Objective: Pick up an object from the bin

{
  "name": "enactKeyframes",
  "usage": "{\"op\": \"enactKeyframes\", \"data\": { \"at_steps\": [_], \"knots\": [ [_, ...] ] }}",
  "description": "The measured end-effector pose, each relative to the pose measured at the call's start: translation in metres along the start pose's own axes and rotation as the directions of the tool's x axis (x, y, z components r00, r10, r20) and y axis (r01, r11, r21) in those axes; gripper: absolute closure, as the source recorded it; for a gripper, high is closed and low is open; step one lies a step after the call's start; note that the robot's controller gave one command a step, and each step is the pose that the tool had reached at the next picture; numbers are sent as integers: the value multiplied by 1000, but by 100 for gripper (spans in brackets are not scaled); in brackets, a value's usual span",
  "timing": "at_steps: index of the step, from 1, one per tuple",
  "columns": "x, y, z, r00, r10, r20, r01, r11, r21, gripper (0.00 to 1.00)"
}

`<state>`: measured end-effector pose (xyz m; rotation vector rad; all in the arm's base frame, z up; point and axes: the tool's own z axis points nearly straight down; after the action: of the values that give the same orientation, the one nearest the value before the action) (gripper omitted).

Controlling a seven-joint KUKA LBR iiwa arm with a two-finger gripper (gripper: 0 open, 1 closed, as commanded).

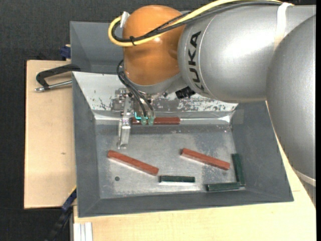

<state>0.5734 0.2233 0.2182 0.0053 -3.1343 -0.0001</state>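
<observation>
The arm [251, 44] reaches in from 3 o'clock, its thick silver body lying across the upper right of the bin [85, 149]. At its wrist the orange cover [150, 44] sits over the bin's 12 o'clock wall, with a yellow cable [200, 9] looped over it. From there the claw [124, 134] hangs straight down, its tip low over bare floor at about 10 o'clock in the bin. Whether the claw is open or closed cannot be told.

The back red bar [165, 120] lies flat along the foot of the 12 o'clock wall, just beside the claw at its 2 o'clock. The left red bar [132, 162] lies slanted on the floor near the claw, at its 5 o'clock and apart from it. The right red bar [204, 158] lies well apart, at its 4 o'clock. The green bars [176, 179] lie along the 6 o'clock edge and in the 5 o'clock corner.
</observation>
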Motion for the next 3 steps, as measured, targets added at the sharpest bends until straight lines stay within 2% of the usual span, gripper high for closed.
{"op": "enactKeyframes", "data": {
  "at_steps": [1,2,3],
  "knots": [
    [-2,-1,-5,1000,2,8,-2,1000,-2,0],
    [12,-1,50,1000,9,13,-9,1000,-3,0],
    [30,-15,126,999,40,10,-40,999,-3,0]
  ]
}}
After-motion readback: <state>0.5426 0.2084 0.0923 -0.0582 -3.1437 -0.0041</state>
